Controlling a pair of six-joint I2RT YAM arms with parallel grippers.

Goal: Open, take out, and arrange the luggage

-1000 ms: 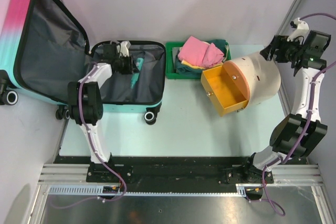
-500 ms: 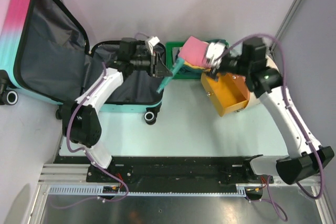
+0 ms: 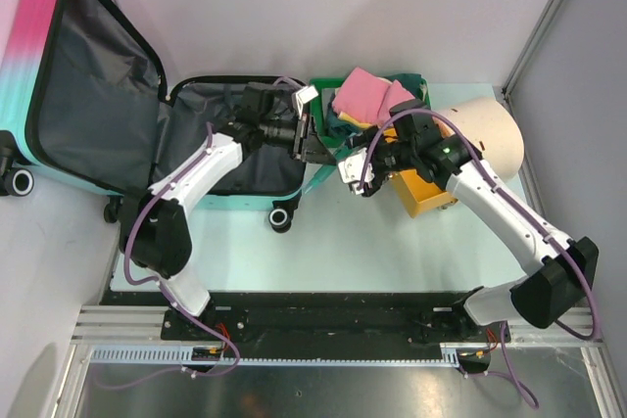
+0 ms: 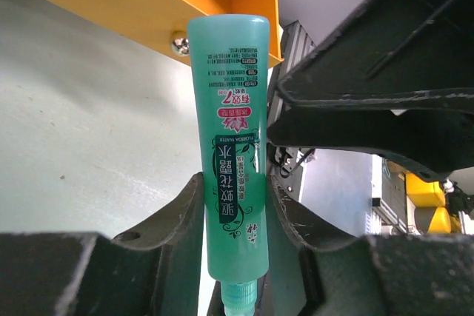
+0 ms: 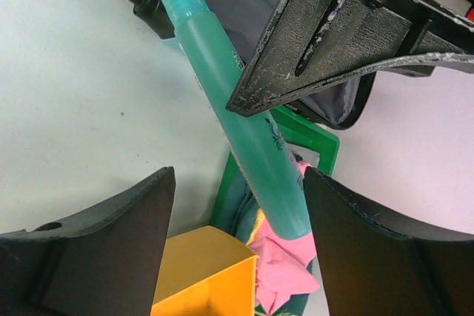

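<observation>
The luggage (image 3: 44,56) lies open at the left, its pink-to-teal lid leaning back and the dark grey lining showing. My left gripper (image 3: 315,139) reaches right, past the case's edge, and is shut on a green tube (image 4: 229,146) with printed lettering, cap end toward the wrist. In the left wrist view the gripper (image 4: 233,220) presses the tube from both sides. My right gripper (image 3: 355,171) faces it, open. In the right wrist view the gripper (image 5: 241,246) has the tube's (image 5: 248,135) flat end between its fingers (image 5: 96,246) without touching it.
A green tray (image 3: 321,83) behind the grippers holds pink cloth (image 3: 367,95) and teal clothes. To its right a white-and-orange cylinder (image 3: 485,139) lies on its side with its orange drawer (image 3: 423,193) pulled out. The suitcase's black wheel (image 3: 280,218) stands near the left arm.
My left gripper carried the green tube out of the suitcase to the right. My right arm swung in from the far right to the centre, fingers now around the tube's end.
</observation>
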